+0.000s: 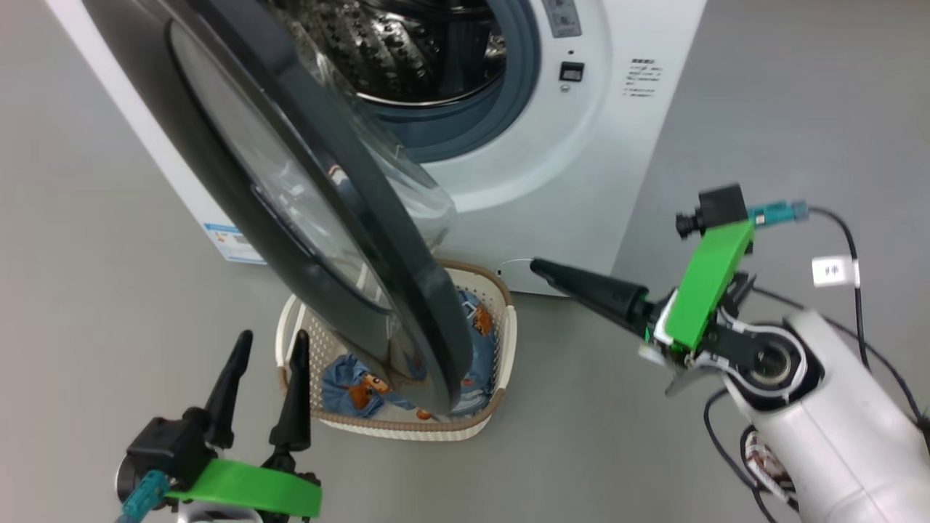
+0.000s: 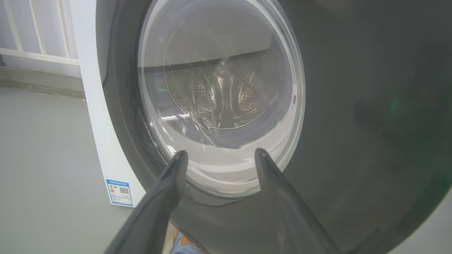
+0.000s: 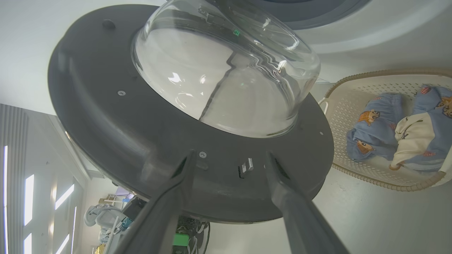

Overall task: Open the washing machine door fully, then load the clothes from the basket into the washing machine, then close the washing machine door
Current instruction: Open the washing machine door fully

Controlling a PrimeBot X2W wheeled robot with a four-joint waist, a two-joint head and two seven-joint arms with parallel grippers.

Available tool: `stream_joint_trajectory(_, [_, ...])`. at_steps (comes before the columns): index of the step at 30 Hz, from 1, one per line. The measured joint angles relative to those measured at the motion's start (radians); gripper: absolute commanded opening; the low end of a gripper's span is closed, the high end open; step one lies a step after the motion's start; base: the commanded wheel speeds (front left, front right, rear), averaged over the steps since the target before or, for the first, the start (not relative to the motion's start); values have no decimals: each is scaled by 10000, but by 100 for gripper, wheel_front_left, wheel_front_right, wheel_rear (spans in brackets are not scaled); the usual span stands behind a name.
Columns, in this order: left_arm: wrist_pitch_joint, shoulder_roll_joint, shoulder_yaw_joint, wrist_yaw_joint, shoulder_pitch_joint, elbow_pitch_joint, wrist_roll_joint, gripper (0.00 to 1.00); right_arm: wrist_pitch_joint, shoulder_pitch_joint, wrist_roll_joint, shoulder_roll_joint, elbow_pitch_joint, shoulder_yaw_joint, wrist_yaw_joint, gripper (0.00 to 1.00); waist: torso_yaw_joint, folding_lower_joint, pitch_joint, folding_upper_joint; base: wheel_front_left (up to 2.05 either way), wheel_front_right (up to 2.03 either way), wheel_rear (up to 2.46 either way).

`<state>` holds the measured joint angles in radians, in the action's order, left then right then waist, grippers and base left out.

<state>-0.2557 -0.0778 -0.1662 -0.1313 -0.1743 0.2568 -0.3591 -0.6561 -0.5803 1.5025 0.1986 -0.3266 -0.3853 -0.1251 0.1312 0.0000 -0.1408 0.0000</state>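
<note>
Washing machine door (image 1: 327,218) stands part-open, hanging over the basket (image 1: 508,341) on the floor at 6 o'clock of the washing machine (image 1: 581,145). Clothes (image 1: 356,381) lie in the basket. Left end effector (image 1: 272,338), 7 o'clock in head view: fingers wide, empty. Right end effector (image 3: 230,155), 3 o'clock: fingers wide, empty, clear of the door.

Looks like a lab or test bay rather than a home laundry room. Washing machine (image 1: 603,145) standing alone on a bare grey floor (image 1: 785,109), blue label (image 2: 120,192) on its lower corner. Background of right wrist view: probable office chairs (image 3: 100,215), cluttered gear, long bright ceiling lights. White slatted panel (image 2: 39,31) along the wall behind the machine in left wrist view.
</note>
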Motion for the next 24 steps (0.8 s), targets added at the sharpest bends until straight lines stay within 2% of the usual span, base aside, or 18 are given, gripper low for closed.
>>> stream_joint_trajectory(8, [0,-88,476,2,496,6,0,100,1306,1362,-180,393,48,-163,0,100,-548,0,339,0,0,0,0])
stream_joint_trajectory(13, [0,-148,755,2,802,2,2,100,2681,1887,-602,685,226,-334,0,100,-881,-1,569,0,0,0,0])
stream_joint_trajectory(18, [0,-134,874,0,928,-13,2,100,4769,2049,-1436,1137,303,-746,0,100,-1131,-1,720,0,0,0,0])
stream_joint_trajectory(19, [0,-132,886,0,975,-13,2,100,5639,2059,-1852,1361,290,-1141,0,100,-1179,-1,763,0,0,0,0])
stream_joint_trajectory(24, [0,-111,894,0,975,-13,4,100,8124,2059,-2907,1804,-182,-2150,0,100,-1185,0,837,0,0,0,0])
